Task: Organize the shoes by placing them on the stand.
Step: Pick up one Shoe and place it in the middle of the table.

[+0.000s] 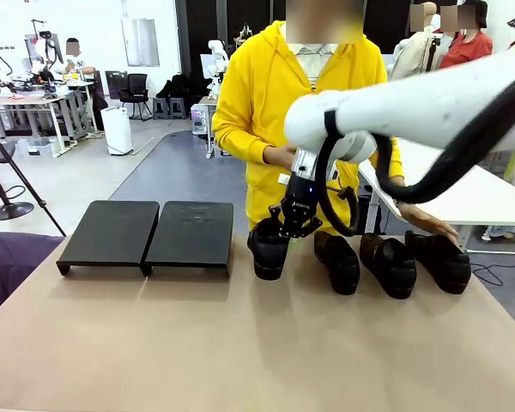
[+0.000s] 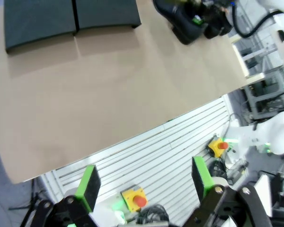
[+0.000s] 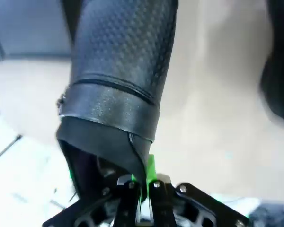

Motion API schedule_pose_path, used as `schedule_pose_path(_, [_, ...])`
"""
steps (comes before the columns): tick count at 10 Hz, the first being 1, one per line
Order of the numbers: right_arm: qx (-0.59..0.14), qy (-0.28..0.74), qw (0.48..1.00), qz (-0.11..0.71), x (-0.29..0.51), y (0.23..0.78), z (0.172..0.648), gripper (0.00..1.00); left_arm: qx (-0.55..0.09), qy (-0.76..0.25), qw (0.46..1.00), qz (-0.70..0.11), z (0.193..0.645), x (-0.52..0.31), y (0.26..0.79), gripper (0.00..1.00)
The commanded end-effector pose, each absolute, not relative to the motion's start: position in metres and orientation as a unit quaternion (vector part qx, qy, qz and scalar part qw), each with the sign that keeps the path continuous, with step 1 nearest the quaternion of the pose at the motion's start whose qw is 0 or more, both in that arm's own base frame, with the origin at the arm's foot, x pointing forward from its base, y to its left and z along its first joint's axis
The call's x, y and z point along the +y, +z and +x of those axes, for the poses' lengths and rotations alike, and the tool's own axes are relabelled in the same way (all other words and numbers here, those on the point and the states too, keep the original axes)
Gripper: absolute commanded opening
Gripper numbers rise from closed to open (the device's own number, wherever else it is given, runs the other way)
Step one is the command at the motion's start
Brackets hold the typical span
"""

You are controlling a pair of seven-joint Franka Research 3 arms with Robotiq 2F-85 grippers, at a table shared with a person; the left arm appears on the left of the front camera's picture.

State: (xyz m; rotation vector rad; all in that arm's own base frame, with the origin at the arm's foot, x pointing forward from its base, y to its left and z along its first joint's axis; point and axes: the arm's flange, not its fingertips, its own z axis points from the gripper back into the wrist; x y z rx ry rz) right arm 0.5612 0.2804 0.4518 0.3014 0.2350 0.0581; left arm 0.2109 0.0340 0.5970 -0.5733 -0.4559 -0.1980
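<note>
Black glossy shoes (image 1: pixel 388 264), four in all, are in a row, three of them on the tan table (image 1: pixel 240 360), heels toward the camera. In the front view the row runs from the middle out toward three o'clock. At nine o'clock of the row, just beside it, sits the stand (image 1: pixel 146 233), two black sloped panels side by side on short legs. A white arm reaches in from three o'clock, and the right gripper (image 1: pixel 293 225) comes down onto the end shoe (image 1: pixel 268 253), the one nearest the stand. The right wrist view shows this gripper's fingers pressed together, pinching the thin back rim of that shoe's opening between green pads (image 3: pixel 150 169). The shoe's textured leather stretches away toward twelve o'clock. Its sole is clear of the table. A person in a yellow hooded top (image 1: pixel 292 103) stands at the far side, at twelve o'clock. One hand (image 1: pixel 425 221) is at the toe of the shoe at the three o'clock end. In the left wrist view the left gripper (image 2: pixel 144 178) hangs beyond the table's near edge, its fingers spread wide and holding nothing. From there the stand lies at eleven o'clock and the pinched shoe at one o'clock. Two yellow boxes with red buttons (image 2: pixel 135 198) sit near six o'clock and four o'clock.
</note>
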Motion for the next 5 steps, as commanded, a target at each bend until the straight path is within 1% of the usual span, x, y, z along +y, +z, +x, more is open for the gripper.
schedule_pose_path(1, [0.156, -0.01, 0.98, 0.124, 0.276, 0.478, 0.458, 0.0, -0.228, -0.102, 0.926, -0.284, 0.211, 0.034, 0.596, 1.0])
schedule_pose_path(2, [0.173, 0.007, 0.98, 0.099, 0.28, 0.481, 0.418, 0.0, -0.228, -0.102, 0.926, -0.284, 0.211, 0.034, 0.596, 1.0])
schedule_pose_path(3, [0.154, -0.007, 0.984, 0.091, 0.282, 0.481, 0.385, 0.0, -0.228, -0.102, 0.926, -0.284, 0.211, 0.034, 0.596, 1.0])
schedule_pose_path(4, [0.153, 0.027, 0.985, 0.077, 0.283, 0.474, 0.361, 0.0, -0.228, -0.102, 0.926, -0.284, 0.211, 0.034, 0.596, 1.0])
schedule_pose_path(5, [0.186, 0.096, 0.975, 0.076, 0.28, 0.473, 0.365, 0.0, -0.228, -0.102, 0.926, -0.284, 0.211, 0.034, 0.596, 1.0])
